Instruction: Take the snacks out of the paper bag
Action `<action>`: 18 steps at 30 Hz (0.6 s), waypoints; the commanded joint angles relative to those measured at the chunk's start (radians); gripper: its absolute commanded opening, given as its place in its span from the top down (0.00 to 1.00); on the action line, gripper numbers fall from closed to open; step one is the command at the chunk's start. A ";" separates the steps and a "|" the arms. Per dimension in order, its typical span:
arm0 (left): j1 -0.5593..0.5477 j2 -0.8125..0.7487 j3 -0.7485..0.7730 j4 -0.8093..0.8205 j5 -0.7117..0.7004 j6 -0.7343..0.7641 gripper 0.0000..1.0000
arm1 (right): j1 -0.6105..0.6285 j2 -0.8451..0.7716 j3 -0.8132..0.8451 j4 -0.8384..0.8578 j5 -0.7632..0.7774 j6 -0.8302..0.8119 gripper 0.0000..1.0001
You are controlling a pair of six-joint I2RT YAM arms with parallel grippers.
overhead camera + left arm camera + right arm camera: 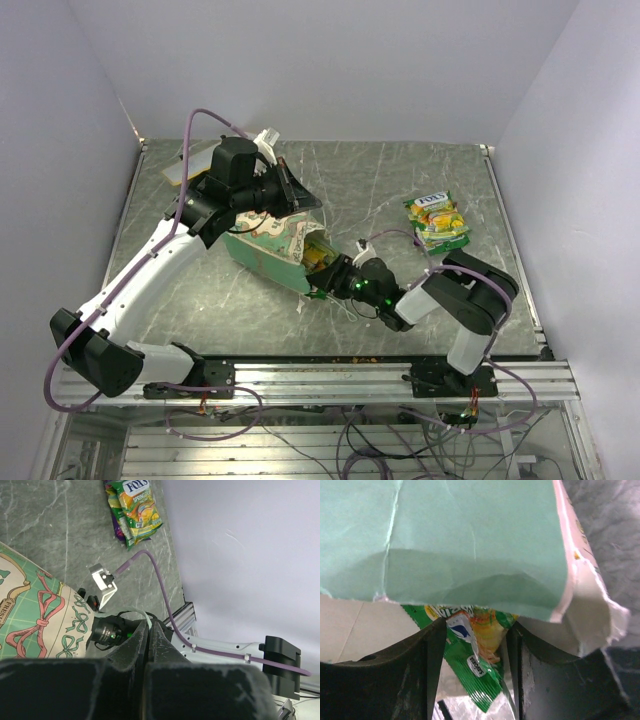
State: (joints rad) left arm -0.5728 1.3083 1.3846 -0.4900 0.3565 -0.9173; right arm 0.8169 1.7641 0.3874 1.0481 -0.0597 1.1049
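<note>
White walls (330,60) enclosed the grey marbled surface (400,180); the right gripper (477,630) stood half open around a green packet (475,680), and the left gripper (149,627) was closed.

Bright, even light; close wrist foregrounds seemingly defocused.
</note>
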 commanded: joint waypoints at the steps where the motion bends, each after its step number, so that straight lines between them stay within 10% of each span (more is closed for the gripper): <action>1: 0.008 -0.027 0.013 0.072 0.037 -0.011 0.93 | 0.015 0.066 0.038 0.118 0.048 0.030 0.54; 8: 0.035 -0.051 0.059 0.021 0.002 0.009 0.93 | 0.017 -0.087 0.120 -0.179 0.041 -0.077 0.86; 18: 0.286 0.007 0.226 -0.074 0.040 0.066 0.93 | 0.010 -0.290 0.532 -0.992 0.035 -0.317 0.97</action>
State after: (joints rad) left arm -0.3683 1.2968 1.5276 -0.5571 0.3603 -0.8825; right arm 0.8288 1.4937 0.7506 0.4107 -0.0299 0.9039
